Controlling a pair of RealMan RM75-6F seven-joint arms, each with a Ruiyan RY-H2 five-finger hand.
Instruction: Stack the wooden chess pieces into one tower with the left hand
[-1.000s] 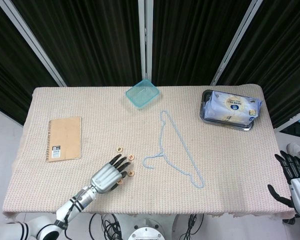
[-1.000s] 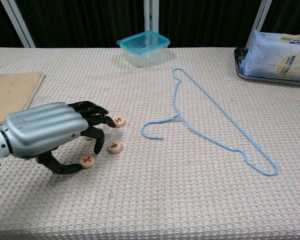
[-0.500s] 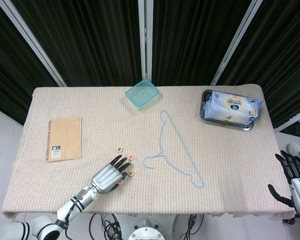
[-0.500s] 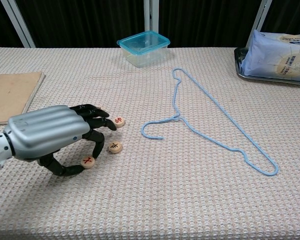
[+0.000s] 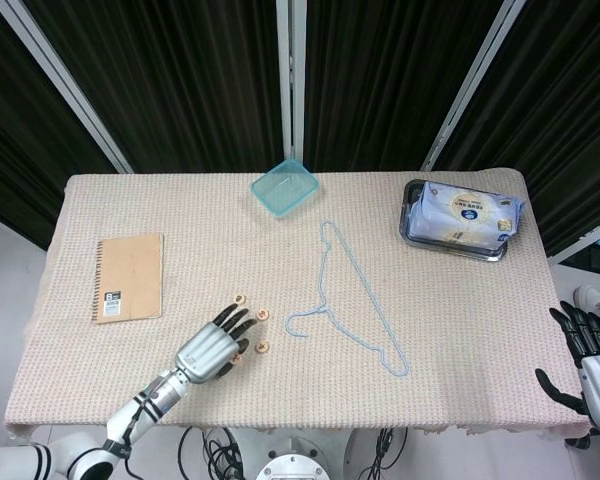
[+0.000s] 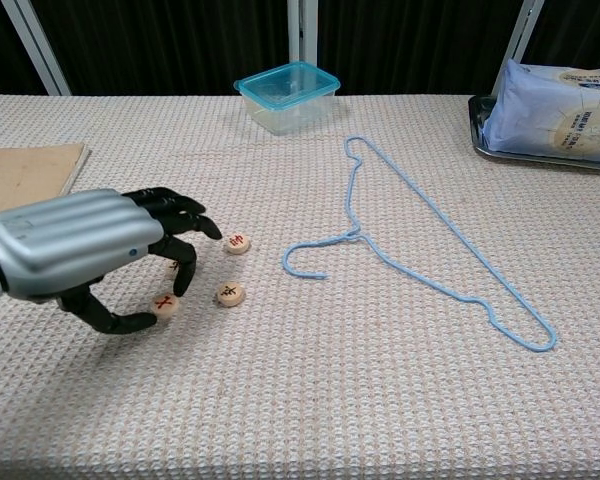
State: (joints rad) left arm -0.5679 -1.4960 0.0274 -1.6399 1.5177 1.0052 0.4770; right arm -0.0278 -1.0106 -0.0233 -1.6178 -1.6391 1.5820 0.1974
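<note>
Pinching one chess piece [image 6: 165, 305], the left hand [image 6: 75, 250] curls its fingers [image 6: 185, 265] beside two others.

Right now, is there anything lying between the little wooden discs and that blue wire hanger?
No. In the chest view, only bare woven cloth separates the nearest wooden discs from the blue hanger's hook.

chess pieces [image 6: 231, 294] left of hanger [image 6: 420, 268] – notebook [image 5: 129, 277] far left | packet [image 5: 467, 216] apparently in tray [image 5: 412, 231]

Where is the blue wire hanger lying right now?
In both views the hanger lies flat mid-table, right of the chess pieces, in front of the teal container.
</note>
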